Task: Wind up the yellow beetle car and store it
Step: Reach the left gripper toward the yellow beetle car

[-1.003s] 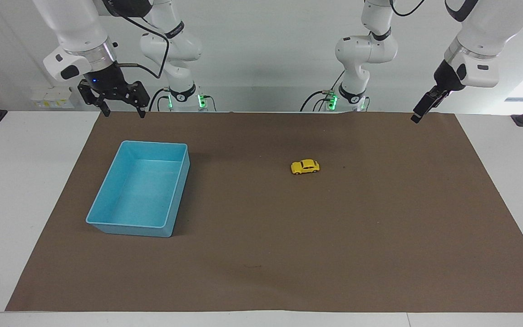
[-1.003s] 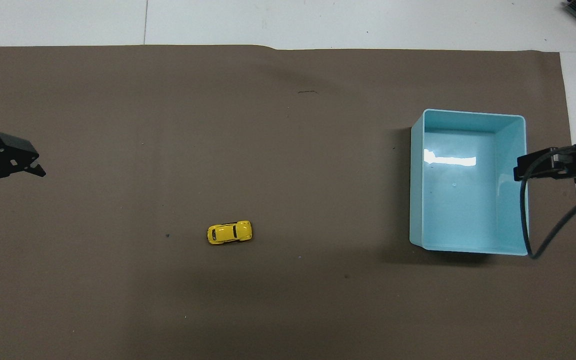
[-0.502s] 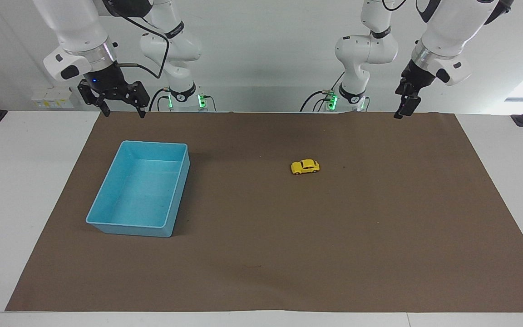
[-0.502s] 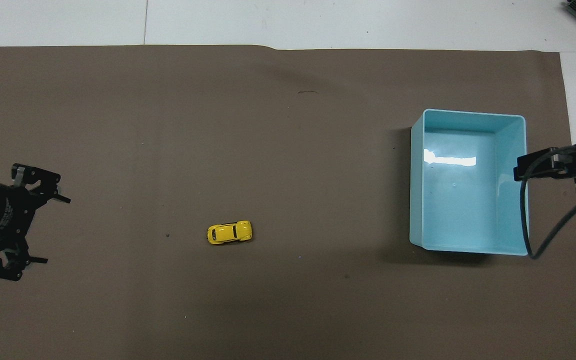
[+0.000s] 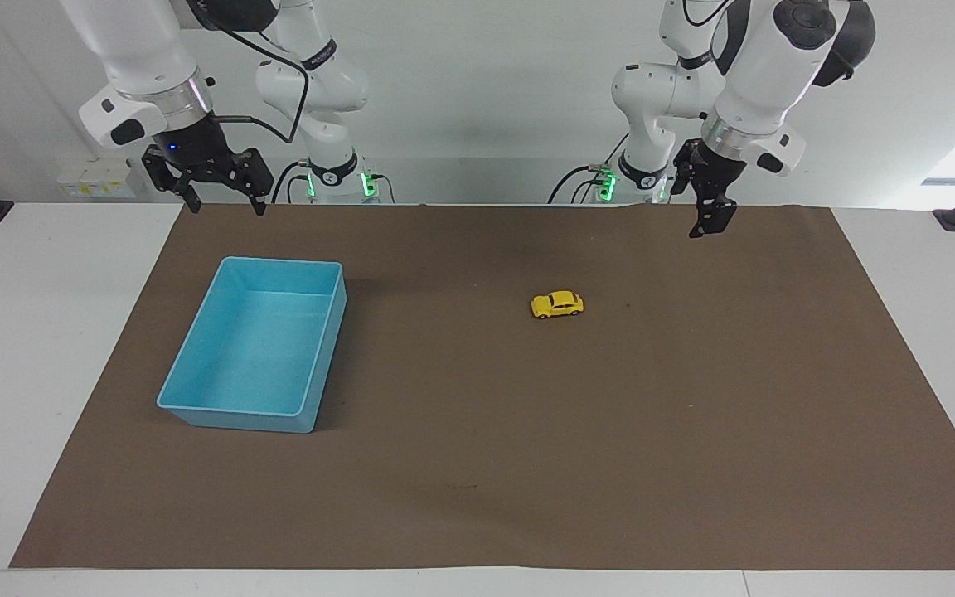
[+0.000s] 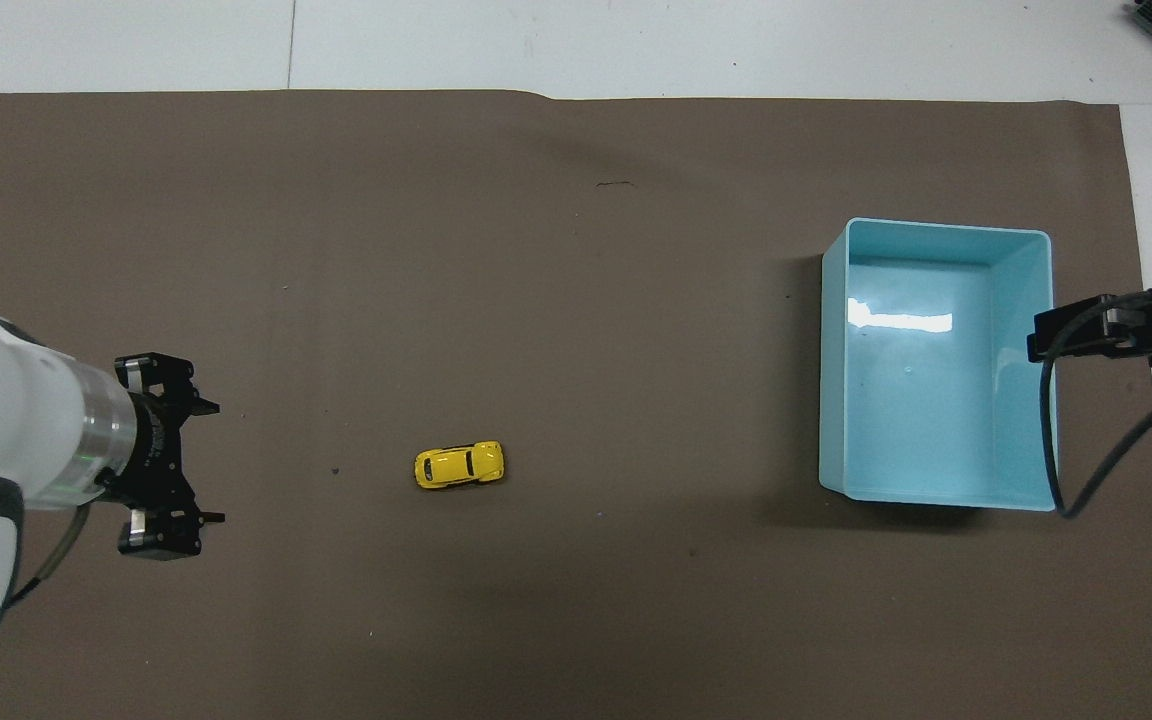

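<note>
1. The left gripper [image 6: 204, 462] is swinging in from the left arm's end of the table toward the yellow beetle car [image 5: 557, 304]. A second ago only its tips were showing at the edge of the overhead view; now the whole wrist is in view and it is hanging high over the brown mat [image 5: 527, 464], near the car but not over it.
2. Its fingers [image 6: 204, 407] are standing spread apart and gripping nothing; the overhead view shows a wide gap between them.
3. The yellow beetle car is sitting on its wheels on the brown mat, untouched and in the same spot as a second ago, toward the left arm's end and well apart from the light-blue bin [image 5: 196, 365].
4. The right gripper [image 5: 225, 202] is waiting in the air at the right arm's end, by the outer side of the bin, unmoved over the last second. Its fingers are splayed open and holding nothing.
5. The light-blue bin is lying with nothing in it, in the same place as before.
6. By my reading, the left arm is taking the car and is only beginning its approach: it has yet to come over the car and descend. Winding and storing are both not yet begun.
</note>
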You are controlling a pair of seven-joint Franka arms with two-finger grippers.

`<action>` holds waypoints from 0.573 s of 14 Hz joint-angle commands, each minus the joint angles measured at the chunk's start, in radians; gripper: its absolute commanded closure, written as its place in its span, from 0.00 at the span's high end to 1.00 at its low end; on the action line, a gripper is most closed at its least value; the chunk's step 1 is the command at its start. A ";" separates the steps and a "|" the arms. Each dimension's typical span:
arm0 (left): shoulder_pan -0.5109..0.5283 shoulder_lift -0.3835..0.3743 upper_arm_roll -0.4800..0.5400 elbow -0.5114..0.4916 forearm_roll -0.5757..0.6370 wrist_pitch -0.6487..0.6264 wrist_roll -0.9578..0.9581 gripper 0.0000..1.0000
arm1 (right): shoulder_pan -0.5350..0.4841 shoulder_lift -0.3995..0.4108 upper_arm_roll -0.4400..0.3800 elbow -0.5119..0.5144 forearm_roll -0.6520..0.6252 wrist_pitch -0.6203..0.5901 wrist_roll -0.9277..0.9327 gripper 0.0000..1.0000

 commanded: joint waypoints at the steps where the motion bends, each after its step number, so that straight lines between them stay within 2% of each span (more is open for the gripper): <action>1: -0.069 -0.050 0.013 -0.108 -0.008 0.097 -0.084 1.00 | -0.011 -0.013 0.005 -0.008 0.019 -0.013 -0.007 1.00; 3: -0.075 -0.044 0.013 -0.125 -0.008 0.125 -0.148 1.00 | -0.011 -0.013 0.005 -0.009 0.020 -0.014 -0.008 1.00; 5: -0.117 -0.044 0.010 -0.157 -0.004 0.222 -0.321 1.00 | -0.011 -0.013 0.005 -0.008 0.019 -0.013 -0.008 1.00; 8: -0.163 -0.044 -0.025 -0.148 -0.002 0.212 -0.427 1.00 | -0.011 -0.013 0.005 -0.009 0.019 -0.013 -0.008 1.00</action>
